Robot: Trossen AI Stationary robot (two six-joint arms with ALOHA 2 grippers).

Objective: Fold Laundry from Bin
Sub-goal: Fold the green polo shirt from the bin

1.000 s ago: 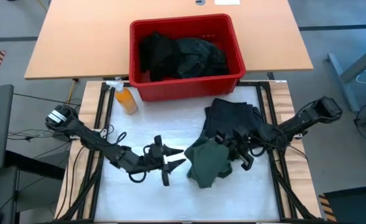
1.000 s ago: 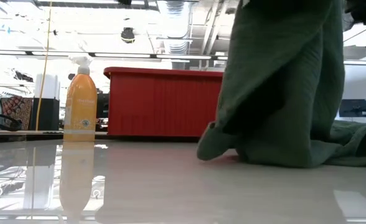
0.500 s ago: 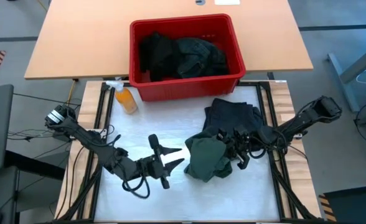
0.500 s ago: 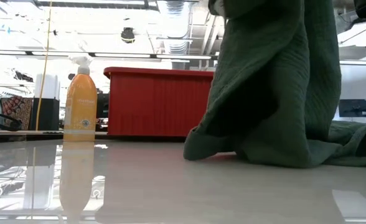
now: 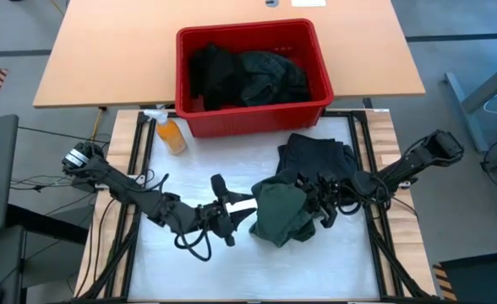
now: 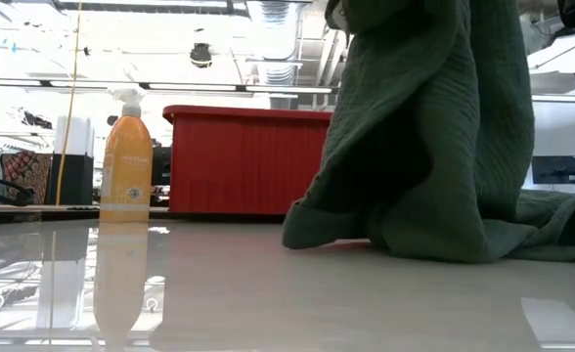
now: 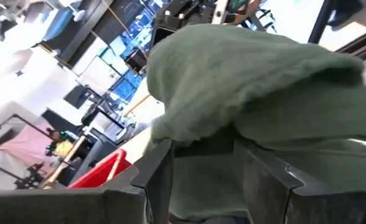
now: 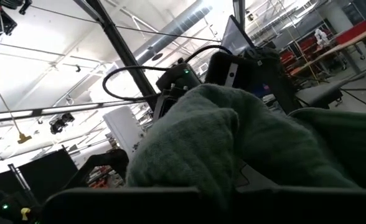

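From above, the right pincer (image 5: 323, 205) grips the green shirt (image 5: 278, 215) mid-worktop, the left pincer (image 5: 236, 215) at its edge; the bin (image 5: 253, 38) sits at the back edge. Low down, the shirt (image 6: 424, 137) hangs lifted. In the left wrist view, spread fingers (image 7: 155, 180) straddle the cloth (image 7: 251, 93).

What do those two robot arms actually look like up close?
Both arms are dark, nearly black, slim and jointed, with looping black cables alongside. The left arm has a pale grey part at its base and flat, dark fingers. The right arm has a bulkier black shoulder.
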